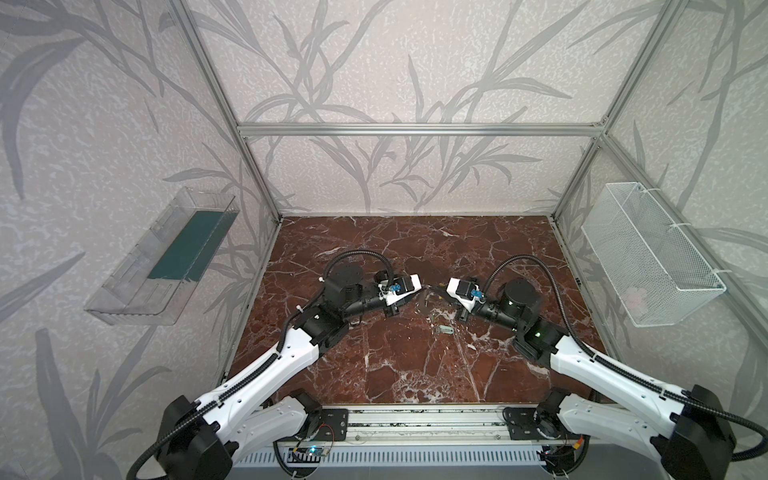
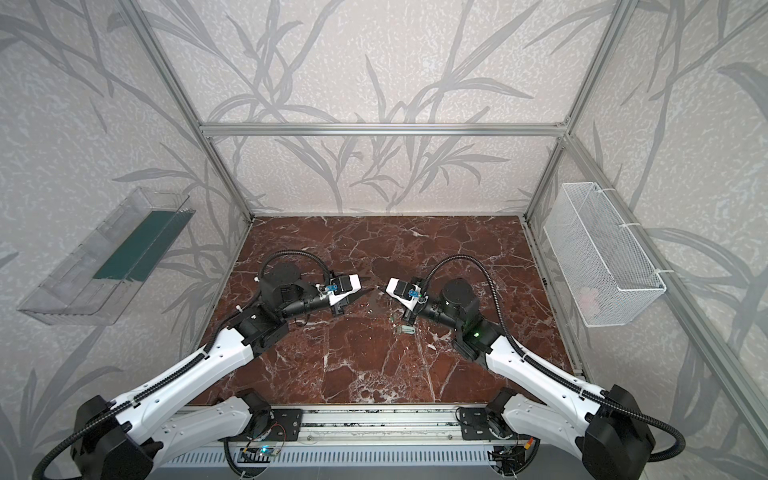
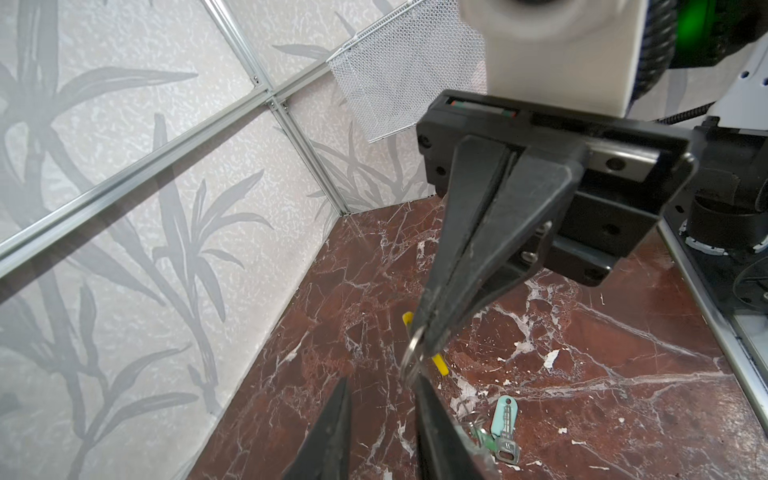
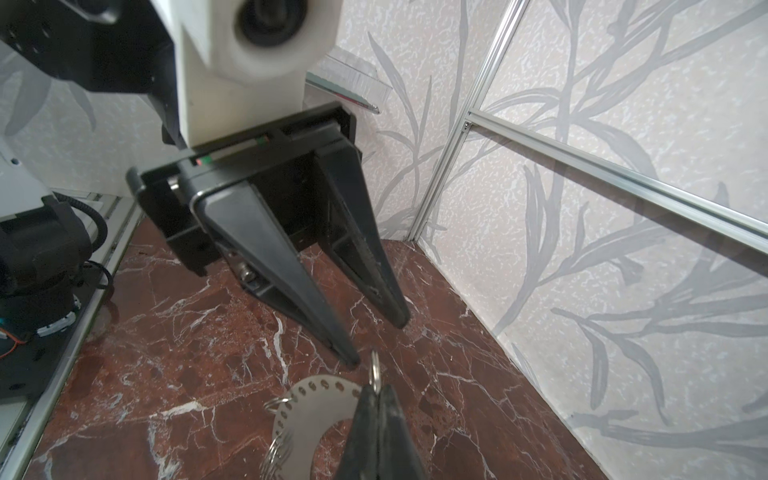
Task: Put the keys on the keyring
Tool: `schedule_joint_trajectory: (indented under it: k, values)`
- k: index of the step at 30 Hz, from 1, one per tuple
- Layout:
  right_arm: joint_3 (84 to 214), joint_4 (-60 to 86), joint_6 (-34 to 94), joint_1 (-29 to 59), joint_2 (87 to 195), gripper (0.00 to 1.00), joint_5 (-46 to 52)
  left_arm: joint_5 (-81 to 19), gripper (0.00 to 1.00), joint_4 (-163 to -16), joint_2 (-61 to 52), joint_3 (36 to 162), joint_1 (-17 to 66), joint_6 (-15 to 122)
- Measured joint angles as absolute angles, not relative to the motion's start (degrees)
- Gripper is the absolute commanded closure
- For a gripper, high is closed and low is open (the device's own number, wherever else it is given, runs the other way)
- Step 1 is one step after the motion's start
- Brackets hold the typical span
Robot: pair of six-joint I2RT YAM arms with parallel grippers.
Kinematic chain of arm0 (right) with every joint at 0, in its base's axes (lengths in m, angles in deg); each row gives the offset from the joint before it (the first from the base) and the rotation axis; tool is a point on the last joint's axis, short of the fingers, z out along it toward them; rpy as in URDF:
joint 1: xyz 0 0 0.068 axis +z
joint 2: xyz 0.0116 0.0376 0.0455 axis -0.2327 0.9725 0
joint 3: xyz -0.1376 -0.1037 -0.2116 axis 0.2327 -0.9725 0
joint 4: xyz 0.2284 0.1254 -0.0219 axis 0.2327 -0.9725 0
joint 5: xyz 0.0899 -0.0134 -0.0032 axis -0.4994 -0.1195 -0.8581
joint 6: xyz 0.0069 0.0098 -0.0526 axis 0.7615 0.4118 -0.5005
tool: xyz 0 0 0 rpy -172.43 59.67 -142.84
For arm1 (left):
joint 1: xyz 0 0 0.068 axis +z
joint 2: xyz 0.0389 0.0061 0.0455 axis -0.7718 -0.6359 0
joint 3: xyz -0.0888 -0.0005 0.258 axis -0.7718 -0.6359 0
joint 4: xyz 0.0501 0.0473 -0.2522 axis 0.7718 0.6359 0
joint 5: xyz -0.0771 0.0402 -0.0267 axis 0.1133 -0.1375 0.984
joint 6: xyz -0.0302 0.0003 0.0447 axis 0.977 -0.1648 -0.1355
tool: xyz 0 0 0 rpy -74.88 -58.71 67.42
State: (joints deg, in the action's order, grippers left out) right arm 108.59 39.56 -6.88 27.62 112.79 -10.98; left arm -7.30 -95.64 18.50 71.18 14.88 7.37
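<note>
Counting end effectors first, Sam: how many, and how do they stand?

Two, Lea. The right end effector (image 4: 378,392) has its fingers clamped together on one small wire ring (image 4: 375,365). The left end effector (image 4: 376,340) faces it tip to tip, fingers apart, nothing between them.

And the keyring?

One keyring (image 4: 307,403), a grey band pierced with holes, just beside the right tips. More small rings (image 4: 282,401) hang from its holes, too bunched to count. Its one yellow segment (image 3: 441,366) shows behind those tips. Whether the clamped ring links to the band, I cannot tell.

Keys?

Two keys (image 3: 505,419), one pale-green, one darker green, lying together on the table (image 1: 395,374) near the right arm (image 1: 602,370), apart from the keyring.

The room?

Red-brown marble veined white, leaf-patterned walls (image 1: 395,62), one aluminium frame (image 1: 415,129), one clear tray (image 1: 124,291) with one green mat (image 1: 187,245) on the left wall, one white mesh basket (image 1: 648,249) on the right.
</note>
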Motion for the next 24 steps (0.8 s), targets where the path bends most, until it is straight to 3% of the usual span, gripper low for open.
schedule_joint_trajectory:
  k: [14,24]
  values:
    - [108.49,47.78,-2.53,27.40,114.43,1.00,-13.75,-6.47,0.71,-103.09,20.16,68.58,14.97,15.78]
    - [108.49,48.90,-1.41,27.40,115.02,1.00,-14.67,-3.76,0.87,-104.67,19.35,68.60,14.97,17.62]
